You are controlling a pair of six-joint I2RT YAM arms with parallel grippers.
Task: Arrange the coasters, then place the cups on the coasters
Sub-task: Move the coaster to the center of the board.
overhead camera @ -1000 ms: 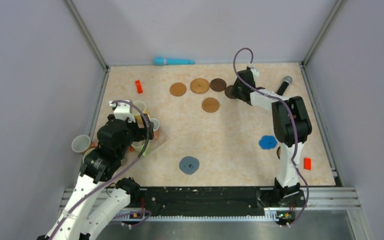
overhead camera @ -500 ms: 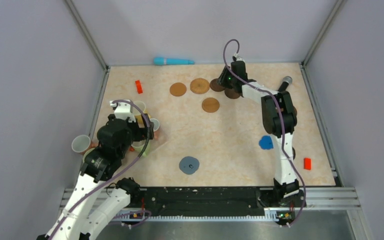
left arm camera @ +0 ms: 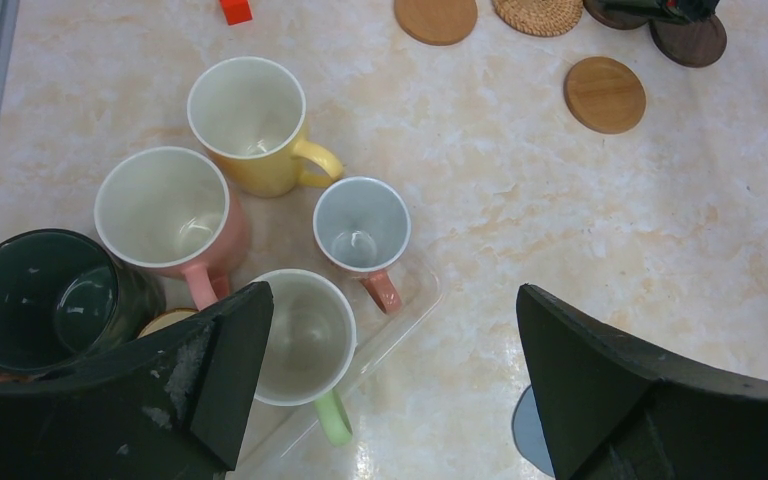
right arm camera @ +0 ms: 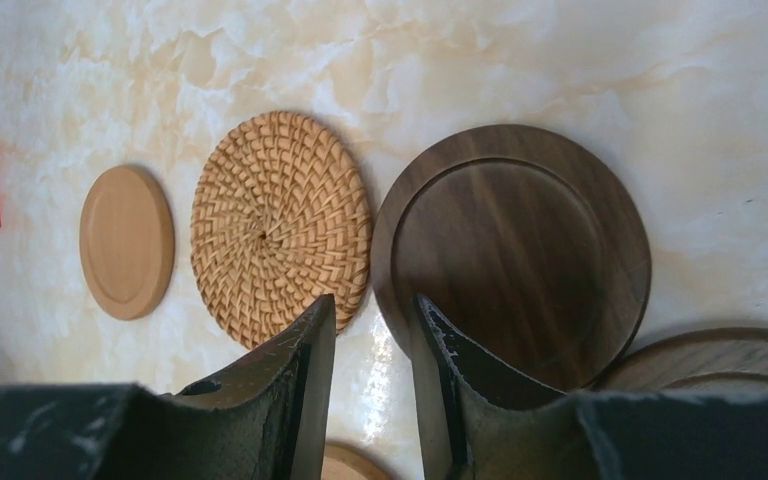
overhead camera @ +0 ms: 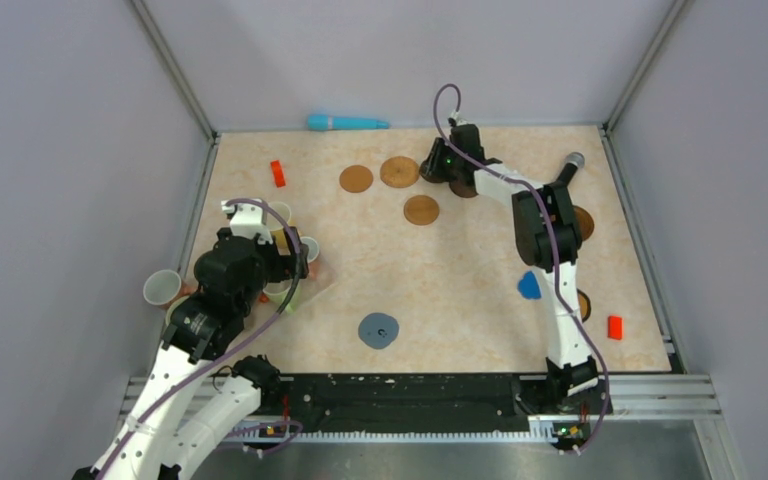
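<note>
Entry for table, both arms over it. Found left claw spread wide and holding nothing, hanging above the cup cluster at the left side. Counted five cups there from the left wrist: yellow cup, pink cup, small grey cup with a pink handle, pale green cup, dark cup; all upright, mouths up, packed close. Noted a clear sheet under the grey and green ones. Spotted a sixth, cream cup, at the far left edge beside the arm; cannot tell from above whether upright or tipped. Found right claw reached to the far side, pinched to a narrow gap with nothing between the fingers, tips low over the seam between woven coaster and dark walnut coaster, those two lying just beside each other. Logged tan wooden coaster next along past the woven one, second dark coaster against the walnut one's other side, another tan coaster nearer the arms. Marked grey-blue coaster near the front centre, blue scalloped coaster partly behind the right arm, one more tan coaster half hidden past that arm. Also recorded red block at far left, second red block at right front, black microphone at far right, teal stick along the back wall.
</note>
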